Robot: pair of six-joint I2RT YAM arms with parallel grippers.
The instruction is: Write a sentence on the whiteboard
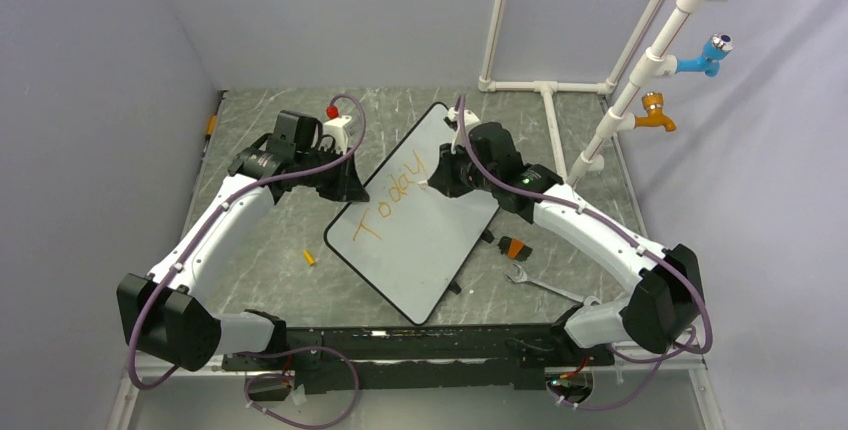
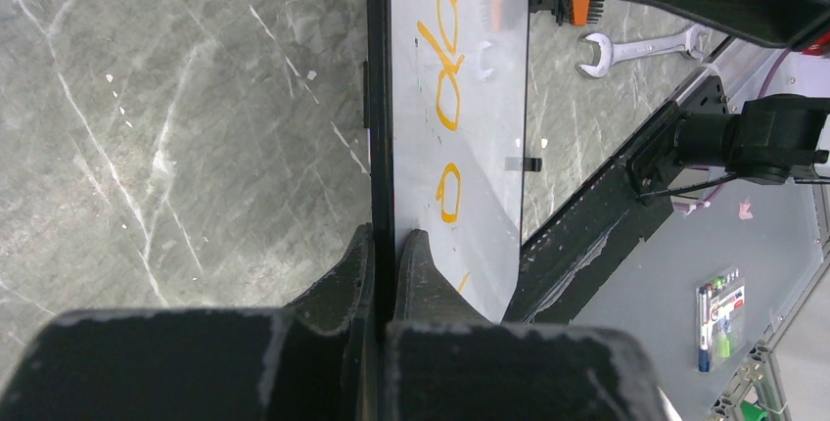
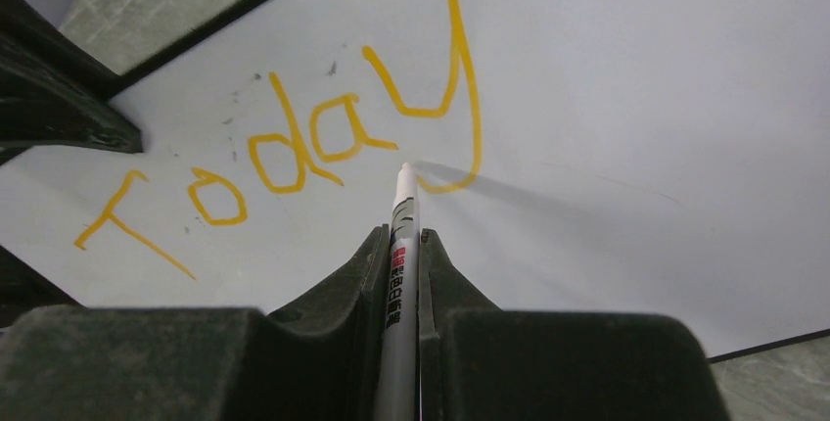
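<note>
Right gripper [image 3: 403, 241] clamps a marker [image 3: 402, 196] at the whiteboard [image 3: 636, 98], left gripper [image 2: 384, 245] pinches its edge above grey marbled table [image 2: 147, 127]

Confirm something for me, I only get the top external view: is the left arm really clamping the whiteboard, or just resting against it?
Observer: Clamping. The left wrist view shows the left gripper with its jaws shut on the black rim of the whiteboard, one on each side.
Operator: And where is the marker tip?
Observer: The right wrist view shows the right gripper shut on the marker, its tip at the y's tail in the sentence.
</note>
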